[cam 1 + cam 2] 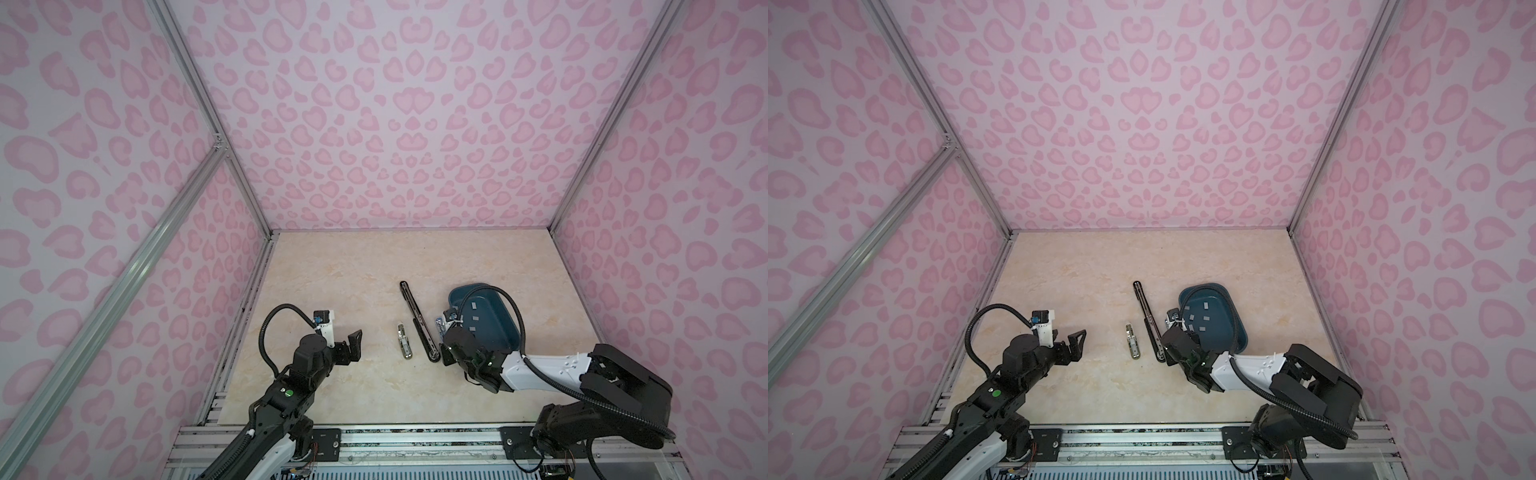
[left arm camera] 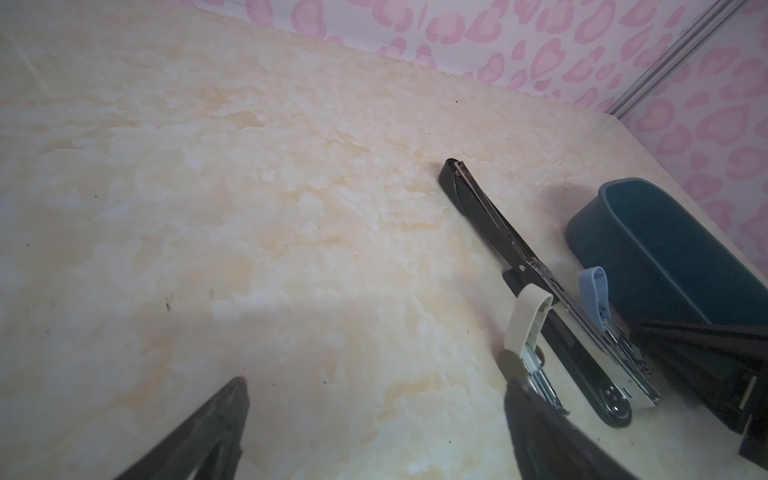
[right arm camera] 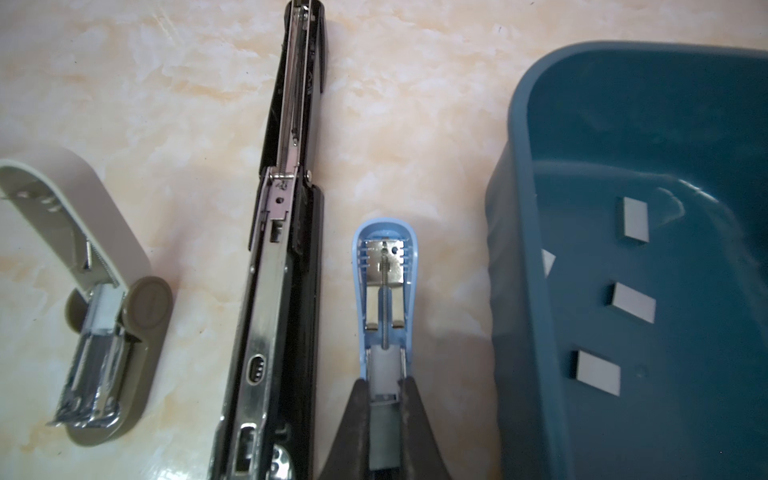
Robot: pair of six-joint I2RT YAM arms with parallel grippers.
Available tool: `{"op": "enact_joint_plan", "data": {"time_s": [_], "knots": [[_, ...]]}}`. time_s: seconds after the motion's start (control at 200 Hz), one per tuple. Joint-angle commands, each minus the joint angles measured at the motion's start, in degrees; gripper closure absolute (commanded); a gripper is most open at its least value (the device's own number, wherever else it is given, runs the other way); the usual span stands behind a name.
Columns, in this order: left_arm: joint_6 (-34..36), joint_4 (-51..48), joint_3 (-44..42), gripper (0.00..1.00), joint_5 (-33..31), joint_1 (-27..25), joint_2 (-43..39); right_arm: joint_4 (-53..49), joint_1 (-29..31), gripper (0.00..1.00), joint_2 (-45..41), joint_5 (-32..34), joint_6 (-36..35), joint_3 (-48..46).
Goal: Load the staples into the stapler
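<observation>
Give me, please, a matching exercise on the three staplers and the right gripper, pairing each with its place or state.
1 beige stapler
2 black stapler
3 blue stapler
4 right gripper

A shut on a staple strip
B beside the teal bin
C between the two small staplers
D stapler farthest from the bin

Pairs: 1-D, 2-C, 3-B, 4-A.

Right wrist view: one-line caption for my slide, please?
The right gripper, shut on a staple strip, at the open blue stapler; spare strips in the teal tray.
</observation>
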Motion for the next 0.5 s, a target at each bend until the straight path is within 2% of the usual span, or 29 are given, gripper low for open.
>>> {"op": "enact_joint_plan", "data": {"time_s": [0.0, 0.495], "knots": [[0.44, 2.68, 0.66, 0.03, -0.65, -0.06, -0.07, 0.76, -0.05, 0.93, 0.6, 0.79, 0.12, -0.06], [0.53, 2.69, 0.8, 0.03, -1.05, -0.24, 0.28, 1.06, -0.05, 0.94, 1.37, -0.17, 0.77, -0.22]]}}
